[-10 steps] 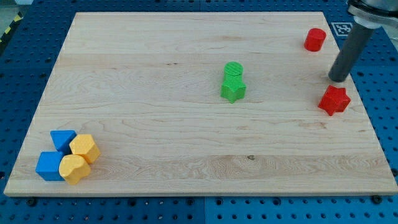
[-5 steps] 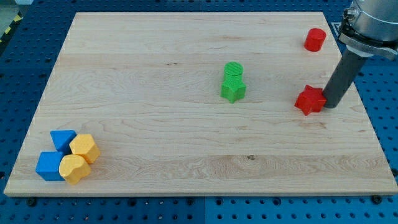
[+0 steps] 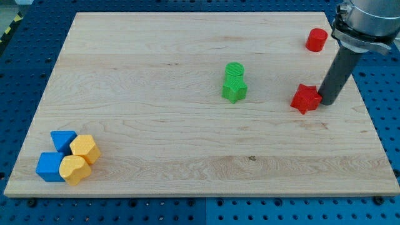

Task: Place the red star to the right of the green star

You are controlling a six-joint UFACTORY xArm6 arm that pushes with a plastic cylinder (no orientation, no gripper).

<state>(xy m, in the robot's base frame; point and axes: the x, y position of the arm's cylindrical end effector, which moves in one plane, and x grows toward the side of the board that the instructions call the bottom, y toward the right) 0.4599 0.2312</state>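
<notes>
The red star (image 3: pixel 305 98) lies on the wooden board (image 3: pixel 187 144) at the view's right, well to the right of the green star (image 3: pixel 234 91). A green cylinder (image 3: pixel 234 72) stands touching the green star on its upper side. My tip (image 3: pixel 327 100) is down on the board and touches the red star's right side. The rod rises up and to the right out of the view.
A red cylinder (image 3: pixel 316 39) stands near the board's top right corner. Two blue blocks (image 3: pixel 63 140) (image 3: pixel 49 167) and two yellow blocks (image 3: pixel 84 149) (image 3: pixel 74 170) cluster at the bottom left. The board's right edge is close to my tip.
My tip moved to the red star's right side and pushed it left, toward the green star. The other blocks have not moved.
</notes>
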